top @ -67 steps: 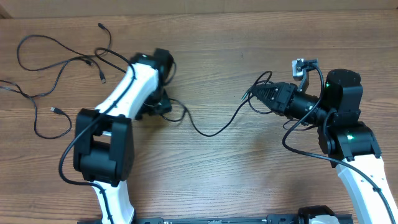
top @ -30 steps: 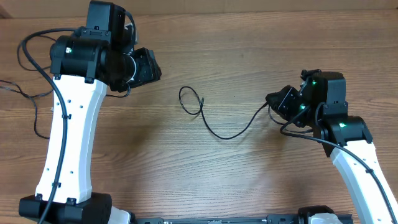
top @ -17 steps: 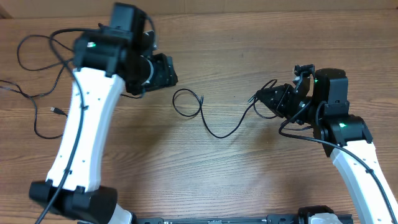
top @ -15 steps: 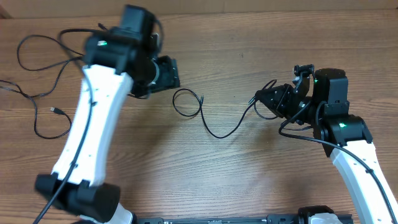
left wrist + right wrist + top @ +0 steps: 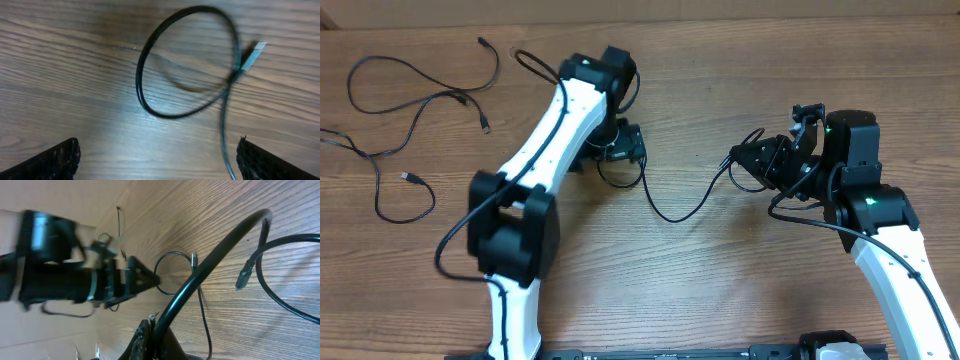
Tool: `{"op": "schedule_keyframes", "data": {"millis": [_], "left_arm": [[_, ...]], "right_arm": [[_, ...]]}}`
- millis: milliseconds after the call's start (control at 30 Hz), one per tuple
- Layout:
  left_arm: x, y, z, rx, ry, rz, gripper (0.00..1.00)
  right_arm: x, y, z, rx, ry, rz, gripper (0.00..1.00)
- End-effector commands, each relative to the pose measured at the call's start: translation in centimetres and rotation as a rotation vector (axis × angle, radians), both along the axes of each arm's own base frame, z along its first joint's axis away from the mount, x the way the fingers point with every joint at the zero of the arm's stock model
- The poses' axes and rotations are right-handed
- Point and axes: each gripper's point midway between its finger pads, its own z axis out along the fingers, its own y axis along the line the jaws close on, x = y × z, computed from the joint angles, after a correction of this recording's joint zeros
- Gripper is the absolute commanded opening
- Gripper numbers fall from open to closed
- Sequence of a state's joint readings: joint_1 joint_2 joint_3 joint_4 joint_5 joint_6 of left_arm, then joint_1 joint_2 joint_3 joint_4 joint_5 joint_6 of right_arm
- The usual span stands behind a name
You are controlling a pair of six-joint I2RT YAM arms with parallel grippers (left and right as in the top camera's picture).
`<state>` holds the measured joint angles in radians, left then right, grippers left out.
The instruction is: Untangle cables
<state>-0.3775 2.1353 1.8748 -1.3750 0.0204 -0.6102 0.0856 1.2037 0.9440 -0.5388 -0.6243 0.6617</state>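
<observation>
One black cable [image 5: 670,218] lies on the wooden table. Its left end curls into a loop with a silver plug. My left gripper [image 5: 620,158] hovers over that loop, open and empty. In the left wrist view the loop [image 5: 138,85] and plug [image 5: 252,52] lie ahead of my gripper [image 5: 160,170], with the fingers [image 5: 55,160] spread wide at the bottom corners. My right gripper [image 5: 740,160] is shut on the cable's right end. In the right wrist view the cable [image 5: 210,265] rises out of the closed gripper [image 5: 160,335], and a second plug end [image 5: 242,280] hangs beside it.
Other black cables [image 5: 410,100] lie spread at the far left of the table, one with a small plug [image 5: 408,177]. The left arm [image 5: 75,285] shows in the right wrist view, beyond the loop [image 5: 156,272].
My left arm has swung from the back left and come down over the cable's loop. The right arm and the cable have stayed still over the last half second.
</observation>
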Motion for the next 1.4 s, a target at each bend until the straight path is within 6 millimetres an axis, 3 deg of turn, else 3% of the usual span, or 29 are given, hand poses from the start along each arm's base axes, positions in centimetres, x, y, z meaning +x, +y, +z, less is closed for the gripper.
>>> {"op": "schedule_keyframes", "data": {"millis": [0,200,300,633,867,1067,1233,1367], "left_arm": [[-0.3,0.9,-2.9,0.050,0.073,0.004,1.00],[0.3,1.8,-5.1,0.117,0.080,-0.004,0.99],[1.0,3.6,-5.6,0.224,0.055,-0.018,0.86],[1.6,7.6,-4.7,0.430,0.025,-0.040,0.73],[0.0,13.0,-2.3,0.641,0.115,-0.065,0.62],[-1.2,17.2,0.7,0.768,0.186,-0.020,0.57],[-1.0,17.8,2.8,0.728,0.129,0.038,0.57],[-0.7,17.6,7.0,0.678,-0.004,0.093,0.54]], "right_arm": [[0.2,0.0,0.5,0.005,-0.019,0.003,0.04],[0.2,0.0,0.5,0.005,-0.019,0.003,0.04],[0.2,0.0,0.5,0.005,-0.019,0.003,0.04],[0.2,0.0,0.5,0.003,-0.021,0.005,0.04],[0.6,-0.9,-0.1,-0.045,-0.019,-0.042,0.04],[1.3,-3.3,-1.5,-0.173,-0.008,-0.148,0.04],[1.4,-4.6,-2.3,-0.244,0.006,-0.199,0.04],[1.6,-4.9,-2.3,-0.256,0.003,-0.212,0.04]]}}
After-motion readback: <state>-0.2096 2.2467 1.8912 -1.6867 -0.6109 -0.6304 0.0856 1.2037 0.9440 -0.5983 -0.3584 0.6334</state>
